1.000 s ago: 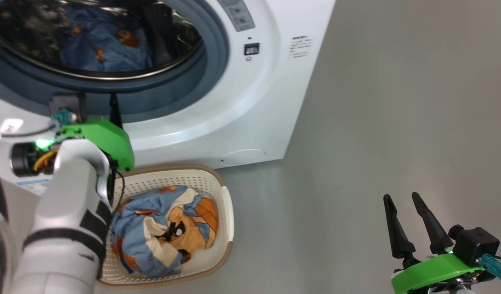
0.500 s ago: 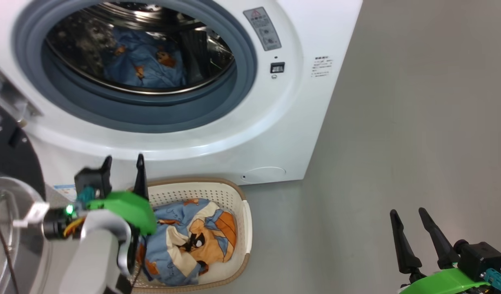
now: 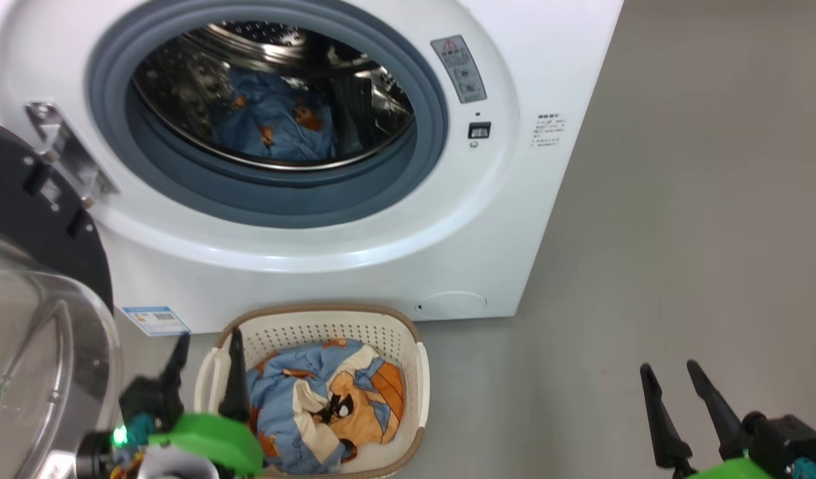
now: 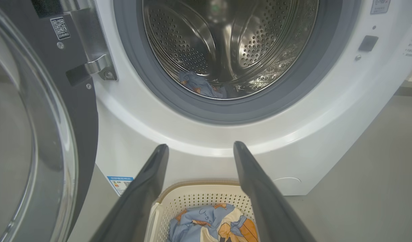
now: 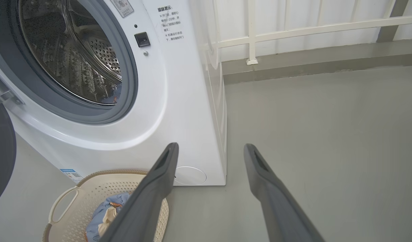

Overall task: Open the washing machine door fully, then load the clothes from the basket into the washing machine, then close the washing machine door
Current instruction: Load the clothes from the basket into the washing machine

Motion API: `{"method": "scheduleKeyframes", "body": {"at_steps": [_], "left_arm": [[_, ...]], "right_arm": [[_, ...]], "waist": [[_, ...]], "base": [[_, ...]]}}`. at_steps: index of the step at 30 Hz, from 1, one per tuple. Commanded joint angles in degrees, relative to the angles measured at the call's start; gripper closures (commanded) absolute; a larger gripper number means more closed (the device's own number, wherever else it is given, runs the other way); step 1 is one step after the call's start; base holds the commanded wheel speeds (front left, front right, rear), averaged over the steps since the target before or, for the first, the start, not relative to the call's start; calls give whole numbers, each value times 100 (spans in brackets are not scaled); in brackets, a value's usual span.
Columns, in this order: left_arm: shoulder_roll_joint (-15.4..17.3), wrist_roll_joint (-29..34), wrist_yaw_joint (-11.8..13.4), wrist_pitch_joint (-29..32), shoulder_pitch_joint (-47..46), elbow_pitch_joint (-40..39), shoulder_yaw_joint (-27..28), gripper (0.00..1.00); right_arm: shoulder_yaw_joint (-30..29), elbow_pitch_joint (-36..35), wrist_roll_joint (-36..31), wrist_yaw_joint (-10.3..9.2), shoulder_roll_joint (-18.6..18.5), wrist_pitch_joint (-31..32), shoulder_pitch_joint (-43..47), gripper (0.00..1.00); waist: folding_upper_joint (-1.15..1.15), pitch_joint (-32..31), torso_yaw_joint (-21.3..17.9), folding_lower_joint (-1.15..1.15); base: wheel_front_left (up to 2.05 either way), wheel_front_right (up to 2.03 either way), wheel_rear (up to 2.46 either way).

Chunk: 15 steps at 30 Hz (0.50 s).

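The left tool (image 3: 209, 338) and right tool (image 3: 668, 367) each have two long tapered black fingers (image 3: 660, 426) on a bright green mount (image 3: 211, 436), with a black camera block (image 3: 783, 439) and teal plug (image 3: 807, 469); a green light (image 3: 120, 437) glows on the left.

R gripper (image 5: 210, 145), fingers wide apart, over floor (image 5: 326, 134); basket (image 5: 91, 176) w/ clothes (image 5: 103, 210) by washing machine (image 5: 179, 101)

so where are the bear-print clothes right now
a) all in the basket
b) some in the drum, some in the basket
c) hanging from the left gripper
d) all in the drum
b: one piece of the clothes lies in the drum, and another bundle sits in the basket.
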Motion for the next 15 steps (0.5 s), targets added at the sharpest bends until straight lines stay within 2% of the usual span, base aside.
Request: {"method": "scheduleKeyframes", "body": {"at_steps": [1,6,15], "left_arm": [[99,-23,17,-37,102,-215,129,0],[98,-71,20,-37,467,-378,-95,0],[97,-24,37,-37,774,-790,-151,0]], "right_arm": [[124,-114,-86,14,-92,-28,51,0],[78,-163,-146,14,-42,-28,233,0],[67,-239,-155,14,-56,-28,230,0]], "waist": [[0,-177,112,0],[0,-321,258,0],[0,-277,371,0]], "base": [[0,0,0],[0,0,0],[0,0,0]]}}
